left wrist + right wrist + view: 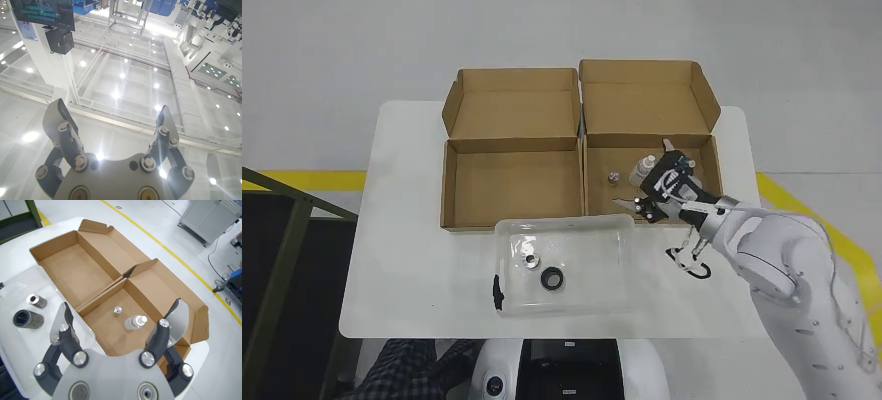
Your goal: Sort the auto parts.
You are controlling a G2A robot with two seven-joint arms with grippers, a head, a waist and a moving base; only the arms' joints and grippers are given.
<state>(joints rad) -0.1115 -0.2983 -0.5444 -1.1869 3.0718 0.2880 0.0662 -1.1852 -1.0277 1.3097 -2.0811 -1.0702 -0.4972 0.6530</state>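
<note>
So the right gripper [121,304] is spread wide with nothing in it. It hangs over the near wall of the right box [600,200], close to the corner where that box meets the tray [582,235].

Two cardboard boxes sit side by side at the far part of the table [412,200], touching, both with lids folded back. The left box [512,188] has just bare cardboard inside. The right one holds two things: a small white bottle [135,322] standing upright, and a little shiny metal part [117,309] just beside it, not touching as far as I can see.

The tray is clear plastic and sits right in front of the boxes, its far rim up against them and straddling the seam. Inside are two metal sleeves, both upright with the bore facing up: a small sleeve [36,301] and a fatter, darker sleeve [28,319] near it, apart from each other. There's also a small black piece [498,292] at the tray's left edge, and I can't tell what it is.

The left gripper [112,105] points up at the ceiling, well away from the table stuff. Its jaws are wide apart too, gripping nothing.
</note>
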